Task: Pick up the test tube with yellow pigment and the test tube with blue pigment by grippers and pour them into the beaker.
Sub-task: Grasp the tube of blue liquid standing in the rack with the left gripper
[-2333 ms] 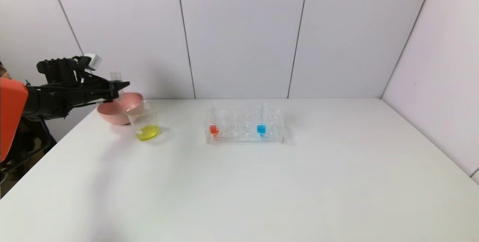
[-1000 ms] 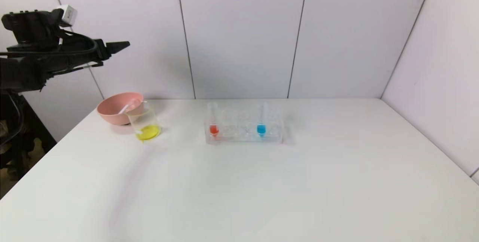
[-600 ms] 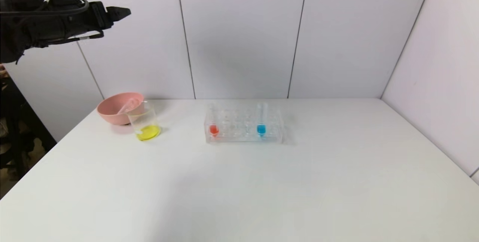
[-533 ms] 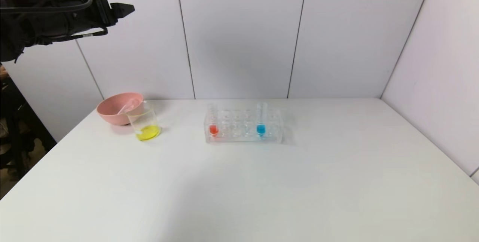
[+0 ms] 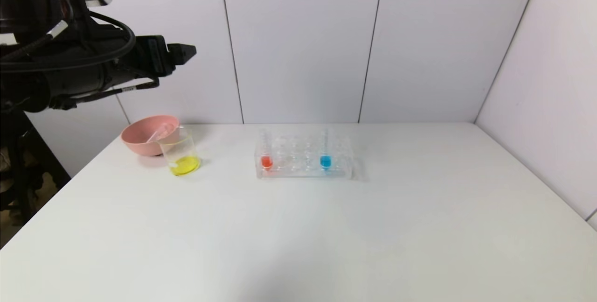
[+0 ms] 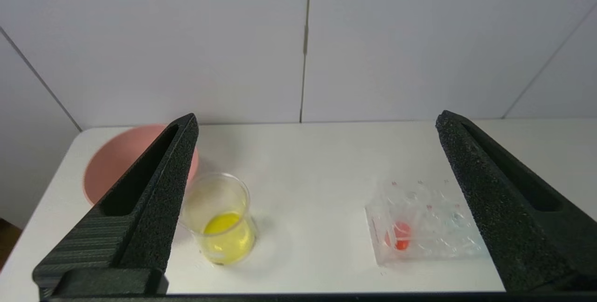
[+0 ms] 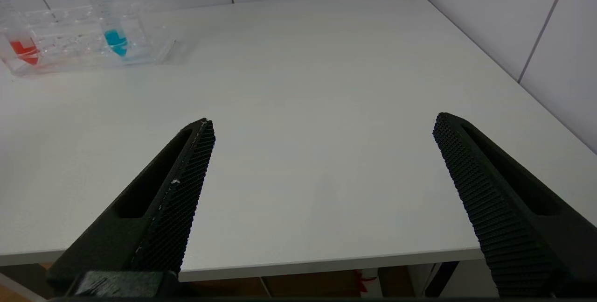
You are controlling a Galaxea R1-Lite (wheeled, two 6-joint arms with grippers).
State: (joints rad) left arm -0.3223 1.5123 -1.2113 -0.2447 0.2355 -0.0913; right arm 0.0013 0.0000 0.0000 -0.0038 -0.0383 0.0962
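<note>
1. The right hand (image 7: pixel 322 152), fingers spread wide and empty, sits low off the tabletop's (image 5: pixel 326 236) near edge.
2. Ahead and leftward, the test tube with blue pigment (image 5: pixel 325 150) stands upright in the rack (image 5: pixel 303 157), nearer this hand.
3. The left hand (image 6: pixel 317 162), wide and empty, hangs high above the beaker (image 5: pixel 181 156), which holds yellow liquid.

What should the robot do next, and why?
Probably send the right tool, open and empty near the table's front edge, toward the blue tube standing in the rack. The beaker already holds yellow liquid, an empty tube lies in the pink bowl, and the left tool hangs open, high above them.
</note>
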